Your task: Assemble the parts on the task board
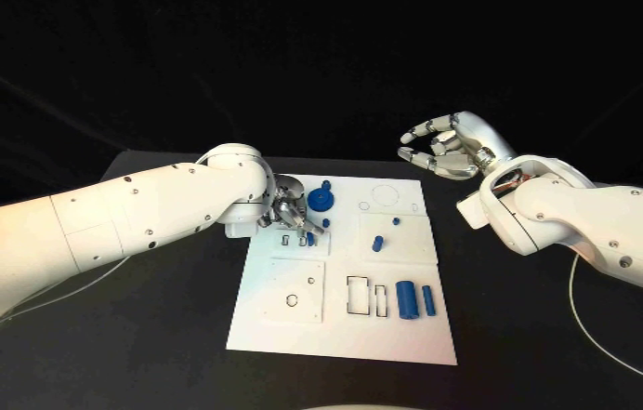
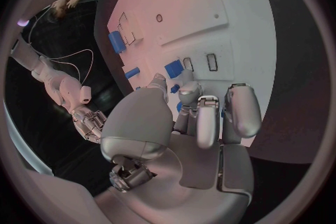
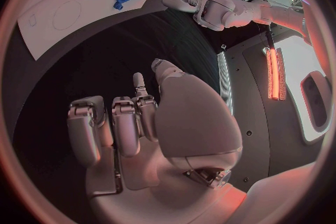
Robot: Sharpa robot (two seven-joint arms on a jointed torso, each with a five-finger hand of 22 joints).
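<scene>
The fingers (image 2: 209, 123) of the left hand (image 1: 288, 213) were bent down above the task board (image 1: 342, 336), their tips close together over a small blue part (image 1: 311, 238) near the board's left edge, beside two small rectangular slots (image 1: 285, 239). Whether the tips actually pinched that part, or touched it at all, I could not tell; the left wrist view showed it plainly, just beyond the fingertips. The left arm reached in low across the black table (image 1: 161, 336) to the board's far left corner.

Just beyond those fingers, a blue gear (image 1: 321, 200) sat on the board with a blue peg (image 1: 326, 185) standing behind it. Toward the board's middle, two more small blue pieces (image 1: 378, 242) lay apart from each other. Near the board's near edge, two blue cylinders (image 1: 406, 299) lay side by side to the right of an outlined rectangular recess (image 1: 360, 296).

The right hand (image 1: 448, 146) was held up in the air, off the board's far right corner, with its fingers loosely curled, apart, and holding nothing.

The step in hand looked like seating a small part into a slot by the board's left edge. Next, the left hand would probably need to line that part up squarely with its slot and press it straight down, while most other pieces waited loose.
</scene>
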